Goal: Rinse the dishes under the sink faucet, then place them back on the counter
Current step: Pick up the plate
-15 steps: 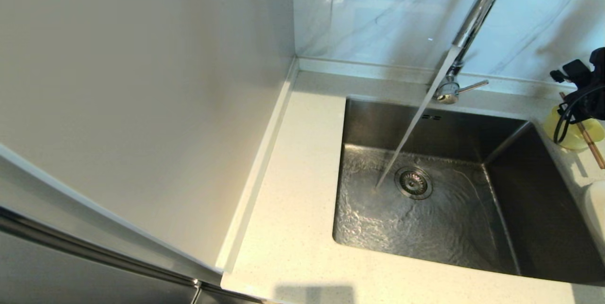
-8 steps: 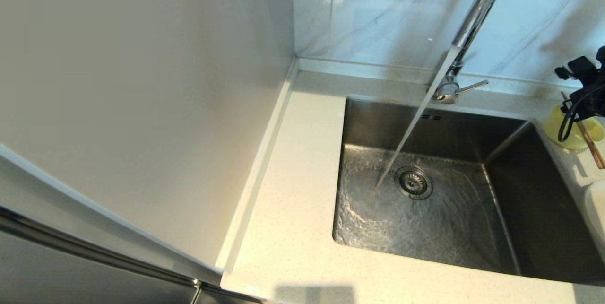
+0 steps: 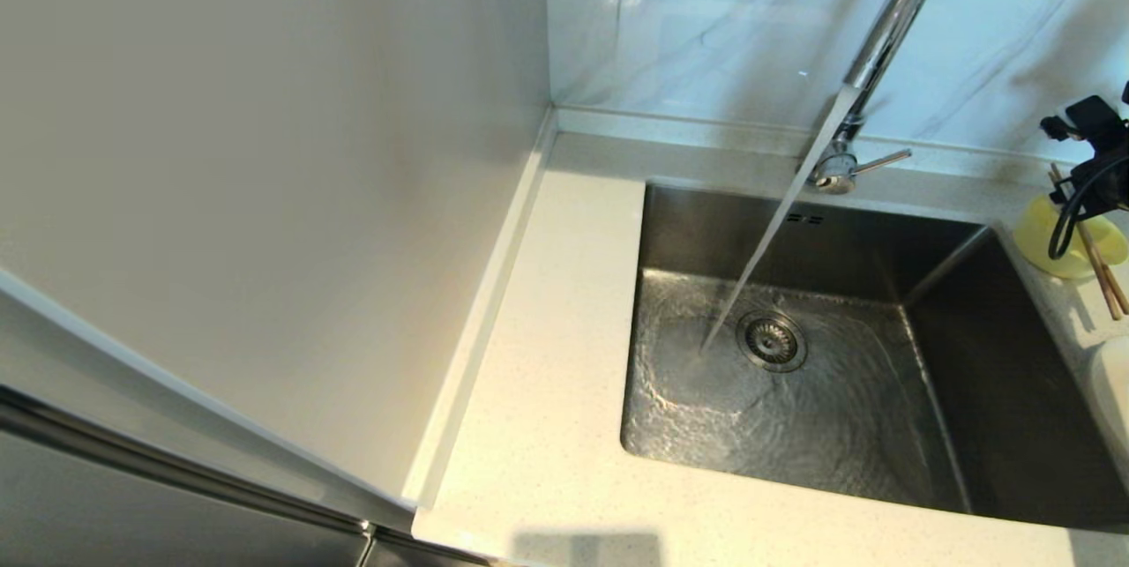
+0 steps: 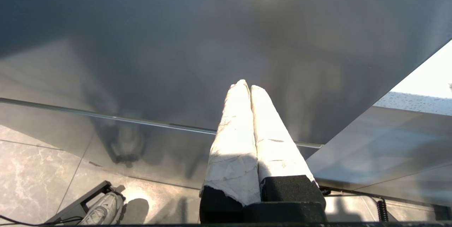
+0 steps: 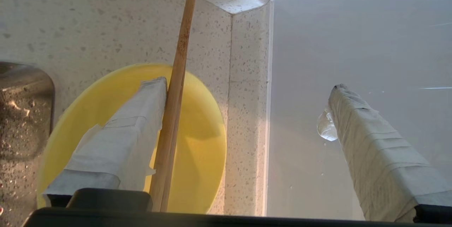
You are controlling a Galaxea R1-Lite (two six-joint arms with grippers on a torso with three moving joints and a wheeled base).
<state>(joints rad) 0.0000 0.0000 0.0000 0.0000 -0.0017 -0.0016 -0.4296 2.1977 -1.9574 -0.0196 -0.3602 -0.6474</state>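
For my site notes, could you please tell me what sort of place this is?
Most likely a home-style kitchen: a steel sink set in a speckled counter, a running chrome faucet against a marble-look wall, and a yellow bowl with chopsticks.

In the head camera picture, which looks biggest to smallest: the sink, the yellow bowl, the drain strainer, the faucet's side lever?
1. sink, by far.
2. yellow bowl, partly hidden by the right end effector.
3. and 4. drain strainer and side lever look alike; I will not rank them.
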